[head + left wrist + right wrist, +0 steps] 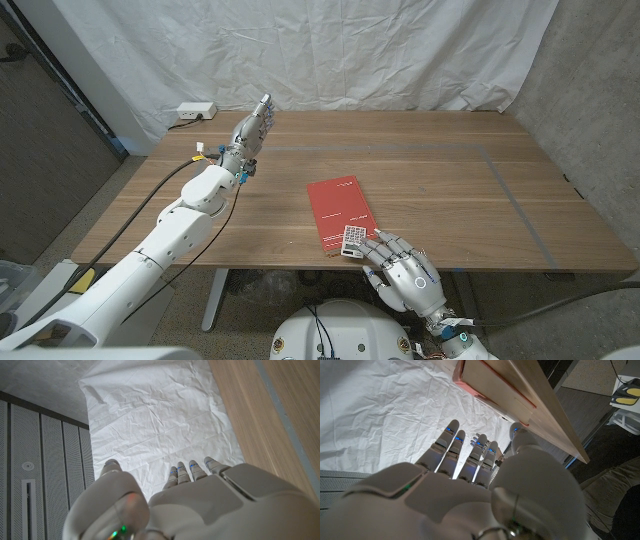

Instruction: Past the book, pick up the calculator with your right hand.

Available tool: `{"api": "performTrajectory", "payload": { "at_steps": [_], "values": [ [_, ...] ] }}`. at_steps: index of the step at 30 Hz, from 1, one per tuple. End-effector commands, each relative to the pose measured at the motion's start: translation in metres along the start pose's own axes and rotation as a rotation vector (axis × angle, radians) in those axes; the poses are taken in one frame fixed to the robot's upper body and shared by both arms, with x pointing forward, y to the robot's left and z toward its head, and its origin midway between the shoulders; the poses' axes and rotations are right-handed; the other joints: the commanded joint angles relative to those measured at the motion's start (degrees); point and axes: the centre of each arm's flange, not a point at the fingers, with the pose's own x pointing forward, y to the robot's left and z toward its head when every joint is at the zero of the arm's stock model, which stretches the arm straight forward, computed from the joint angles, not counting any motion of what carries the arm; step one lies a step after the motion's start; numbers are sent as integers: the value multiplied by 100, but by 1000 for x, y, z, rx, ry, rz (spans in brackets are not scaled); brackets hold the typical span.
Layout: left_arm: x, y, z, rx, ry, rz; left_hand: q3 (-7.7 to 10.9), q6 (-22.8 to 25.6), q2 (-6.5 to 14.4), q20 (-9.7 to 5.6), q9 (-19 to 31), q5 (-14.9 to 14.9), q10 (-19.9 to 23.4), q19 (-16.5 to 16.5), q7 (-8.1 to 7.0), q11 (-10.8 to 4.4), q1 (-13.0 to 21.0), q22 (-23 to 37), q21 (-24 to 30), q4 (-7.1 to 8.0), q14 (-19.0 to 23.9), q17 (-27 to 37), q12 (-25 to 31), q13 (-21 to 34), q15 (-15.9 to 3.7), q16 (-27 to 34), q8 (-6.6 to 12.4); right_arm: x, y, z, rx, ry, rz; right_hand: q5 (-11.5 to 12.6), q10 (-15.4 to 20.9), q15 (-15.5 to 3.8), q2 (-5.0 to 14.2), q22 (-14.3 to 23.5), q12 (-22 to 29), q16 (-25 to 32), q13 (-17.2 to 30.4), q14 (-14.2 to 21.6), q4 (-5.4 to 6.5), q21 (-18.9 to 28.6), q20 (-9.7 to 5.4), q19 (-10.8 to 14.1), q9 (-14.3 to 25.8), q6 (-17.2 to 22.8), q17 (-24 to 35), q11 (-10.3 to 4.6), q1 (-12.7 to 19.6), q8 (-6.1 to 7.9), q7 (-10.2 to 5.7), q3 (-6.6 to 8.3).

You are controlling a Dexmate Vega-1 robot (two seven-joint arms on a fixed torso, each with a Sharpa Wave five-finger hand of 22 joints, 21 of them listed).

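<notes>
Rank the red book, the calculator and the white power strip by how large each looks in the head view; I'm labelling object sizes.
Largest to smallest, as they look in the head view:
1. red book
2. white power strip, though it lies farther from the camera
3. calculator, partly covered by the right robot hand, so unsure against the strip

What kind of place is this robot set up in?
Probably a lab or test room, not a home: a wooden table stands before a hung white sheet, with bare concrete wall at the side and a power strip on the table.
</notes>
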Motion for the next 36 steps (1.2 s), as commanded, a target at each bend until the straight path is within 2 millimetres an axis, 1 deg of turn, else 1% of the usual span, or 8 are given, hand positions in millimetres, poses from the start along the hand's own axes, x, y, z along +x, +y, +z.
{"api": "performTrajectory", "payload": {
  "at_steps": [1,10,15,18,24,36],
  "values": [
    [0,0,3,1,-4,-3,-27,-27,6,-148,26,-33,-3,-67,-6,-30,53,33,39,-3,-36,20,23,20,16,31,-3,5,14,-3,18,-3,-7,48,8,-802,20,28,34,39,8,52,19,-5,-602,14,14,69,23,-41,70,33,4,48],
    [0,-2,2,0,2,1,-36,-29,9,-144,26,-36,-7,-69,-6,-31,55,33,40,-2,-31,20,22,20,15,33,-4,6,22,-5,23,9,-23,62,60,-854,33,32,61,75,19,146,36,6,-619,70,14,35,31,-54,112,17,1,59],
    [-2,-4,5,11,-5,2,-42,-73,11,-139,26,-37,-20,-74,-10,-28,57,34,39,-1,-36,20,17,20,13,32,-21,7,26,-4,31,4,-29,65,82,-867,38,33,71,80,22,162,42,11,-626,90,15,28,34,-53,122,14,0,62],
    [-2,-4,6,11,-3,5,-45,-73,12,-142,26,-38,-30,-74,-1,-8,58,34,39,-1,-43,20,14,20,18,29,-20,5,27,-5,34,12,-27,67,91,-872,40,33,75,83,23,171,43,12,-630,96,15,24,36,-52,127,12,0,63],
    [-3,-6,7,12,-4,1,-51,-80,14,-141,26,-39,-27,-79,-9,-17,60,34,38,0,-44,21,16,21,17,29,-21,5,28,-6,33,13,-32,72,117,-873,46,35,88,90,26,191,47,14,-637,110,17,19,41,-50,143,11,0,67],
    [-5,-5,1,-1,3,13,-64,-76,20,-139,27,-43,-32,-82,-7,-23,64,35,40,2,-42,21,17,21,17,31,-17,9,28,-9,35,6,-36,78,157,-898,71,37,107,99,32,217,65,21,-648,145,27,51,54,-50,161,29,1,75]
  ]
}}
